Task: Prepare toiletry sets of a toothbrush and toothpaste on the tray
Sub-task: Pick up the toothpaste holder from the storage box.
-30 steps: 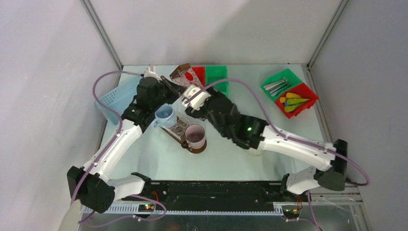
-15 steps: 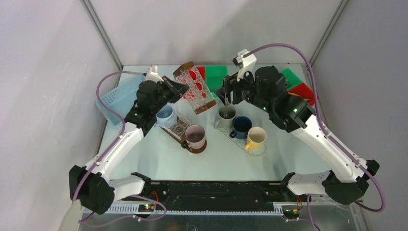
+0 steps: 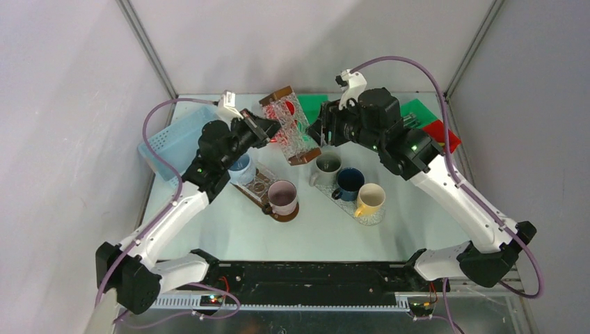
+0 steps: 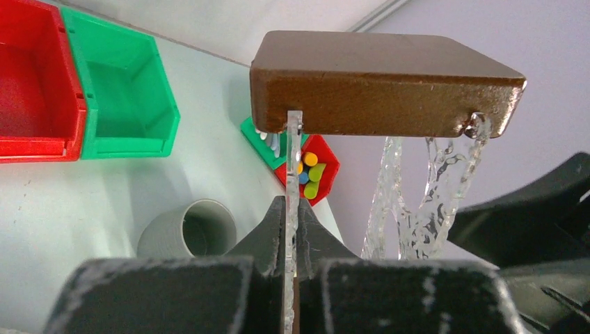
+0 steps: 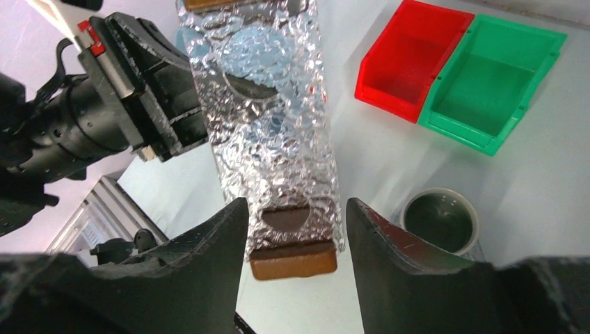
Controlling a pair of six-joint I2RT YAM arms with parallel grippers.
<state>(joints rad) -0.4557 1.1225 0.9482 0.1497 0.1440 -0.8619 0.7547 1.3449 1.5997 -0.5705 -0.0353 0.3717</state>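
None of the sets has been laid out yet. The tray (image 3: 292, 129) is held tilted above the table near its far edge, its clear pane pinched by the left pincer (image 4: 292, 233), which is pressed together on it. The right pincer (image 5: 293, 216) is part open just short of the tray's brown end; no grip is seen. The toothbrushes (image 4: 271, 142) are left in a green bin (image 4: 249, 129) and the tubes (image 4: 309, 174) in a red bin (image 4: 332, 160) at the far right corner, well apart from the tray. Judged: tray placement and all picking remain.

Bright even light, soft shadows, sharp
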